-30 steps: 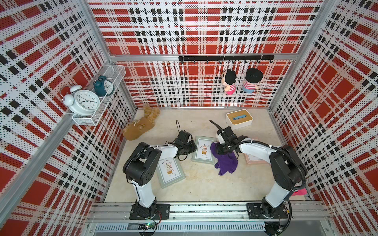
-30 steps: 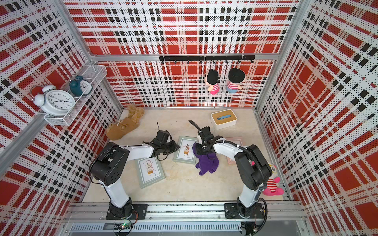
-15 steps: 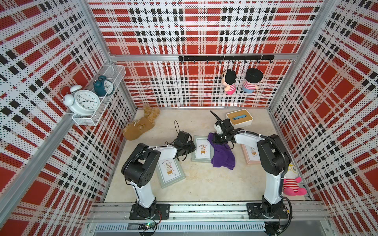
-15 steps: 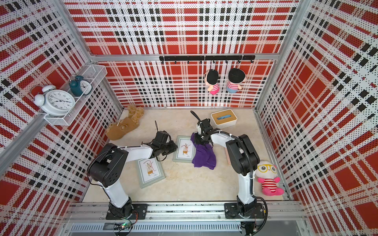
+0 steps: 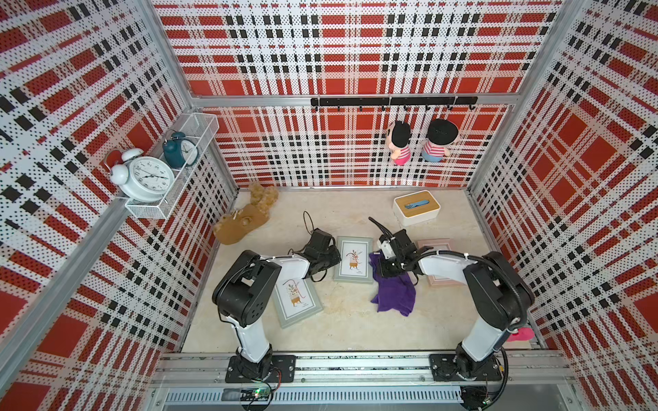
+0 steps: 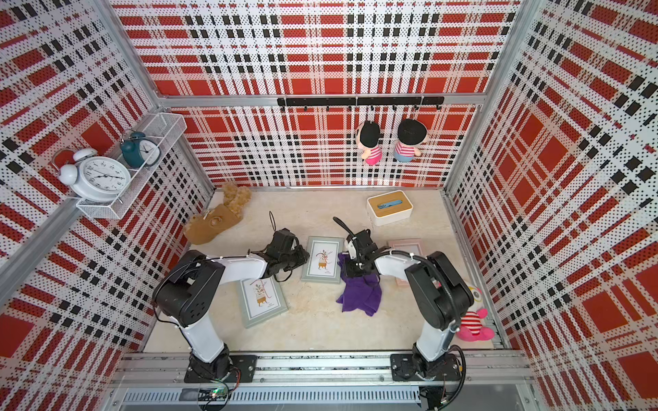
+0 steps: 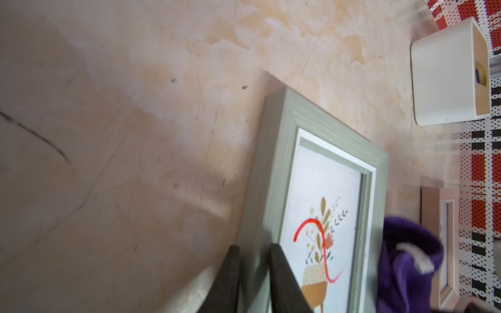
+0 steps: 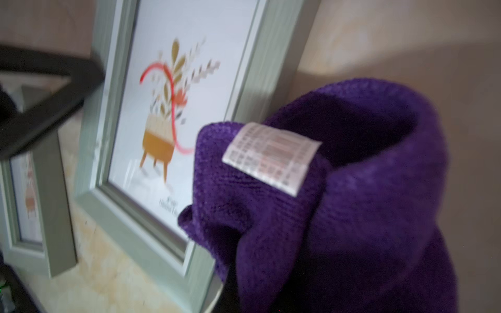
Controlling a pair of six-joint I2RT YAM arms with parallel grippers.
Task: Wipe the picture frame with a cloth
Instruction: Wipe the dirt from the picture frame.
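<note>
On the marbled tabletop [image 5: 349,331], the middle green picture frame [image 5: 353,259] lies flat where it lay a second ago. Its left rail sits between the fingers of the left gripper [image 7: 253,252], which have narrowed and appear clamped on it.

You will note the purple cloth [image 5: 393,295] has shifted. Half a second ago it was stretched along the frame's right rail toward the far end. Now it is drawn back and bunched just beside that rail, trailing onto the table. The right gripper [image 5: 388,267] is closed on the cloth.

The red squiggle [image 7: 311,244] on the glass remains uncovered, so the stroke looks to have missed it. You should direct the next pass over the glass.

Hidden or unclear:
- The right fingertips are buried in the cloth.
- The pink frame [image 5: 436,249] lies partly under the right arm.
- The print on the cloth tag [image 8: 271,157] is blurred.
</note>
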